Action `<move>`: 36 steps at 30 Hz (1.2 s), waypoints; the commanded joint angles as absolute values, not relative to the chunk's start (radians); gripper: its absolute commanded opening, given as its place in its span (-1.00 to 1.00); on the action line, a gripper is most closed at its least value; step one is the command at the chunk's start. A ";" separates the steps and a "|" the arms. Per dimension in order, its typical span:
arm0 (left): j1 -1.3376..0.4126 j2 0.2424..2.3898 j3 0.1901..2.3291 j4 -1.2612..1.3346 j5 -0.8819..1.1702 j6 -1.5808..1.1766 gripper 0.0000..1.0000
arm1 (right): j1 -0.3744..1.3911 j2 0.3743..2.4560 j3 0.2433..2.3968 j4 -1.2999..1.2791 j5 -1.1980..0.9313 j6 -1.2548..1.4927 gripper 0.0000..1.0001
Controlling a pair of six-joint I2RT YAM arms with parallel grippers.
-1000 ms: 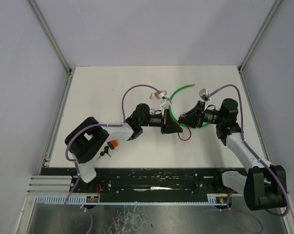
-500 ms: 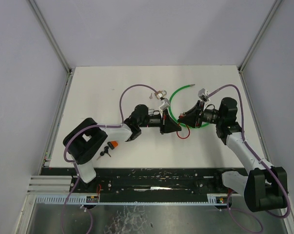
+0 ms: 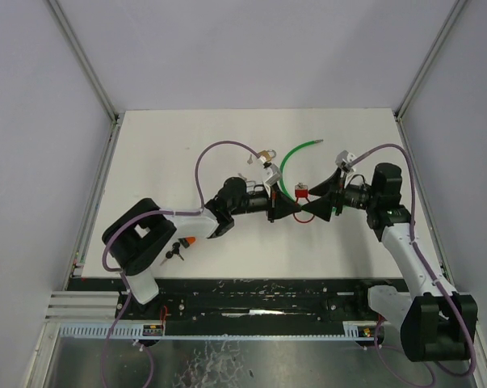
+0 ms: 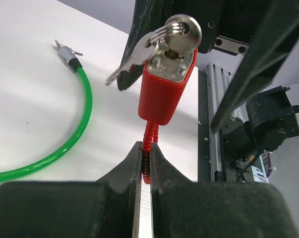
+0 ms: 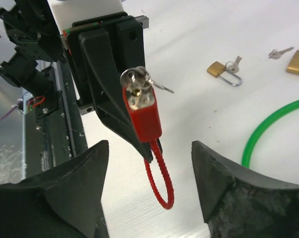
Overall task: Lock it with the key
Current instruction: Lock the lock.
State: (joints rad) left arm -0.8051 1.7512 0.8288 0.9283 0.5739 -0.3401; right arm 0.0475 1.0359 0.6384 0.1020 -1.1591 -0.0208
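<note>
At mid-table, between the two arms, the red cable padlock with a ribbed red loop is held up by the left gripper. That gripper is clenched on the loop, so the stretch inside its fingers is hidden. Whether both loop ends are seated in the body cannot be made out. A silver key sits in the keyway on the body's end, and a second key hangs from its ring. The right gripper stands released, its black fingers spread to either side of the padlock and touching nothing. From overhead, the padlock is small and partly masked by both grippers. Beyond it lie a green cable, a small brass padlock with keys, and a second brass piece cut off by the frame edge. A small orange-and-black object, hard to identify, lies near the left arm's base, well apart. Bare white table top shows toward the left edge and beyond the green cable to the far edge.
</note>
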 commanded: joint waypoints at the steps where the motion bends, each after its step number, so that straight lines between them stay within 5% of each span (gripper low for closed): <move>1: -0.806 1.717 0.841 0.979 0.523 -0.296 -0.99 | 0.002 0.967 0.698 0.027 -1.196 -0.096 0.69; 4: -0.806 1.712 0.842 0.944 0.485 -0.283 -0.99 | -0.038 0.933 0.744 -0.112 -1.170 -0.252 1.00; 8: -0.820 1.708 0.853 0.885 0.416 -0.251 -0.99 | -0.095 0.890 0.820 -0.316 -1.170 -0.447 0.98; 15: -0.952 1.691 0.908 0.663 0.178 0.034 -0.99 | -0.119 0.806 0.844 -0.315 -1.204 -0.474 0.99; 22: -0.991 1.684 0.966 0.488 0.068 0.258 -0.99 | -0.120 0.967 1.057 -0.604 -1.067 -0.518 0.76; 36: -1.057 1.745 0.968 0.520 -0.086 0.328 -0.99 | -0.101 1.028 0.961 -0.598 -1.028 -0.396 0.26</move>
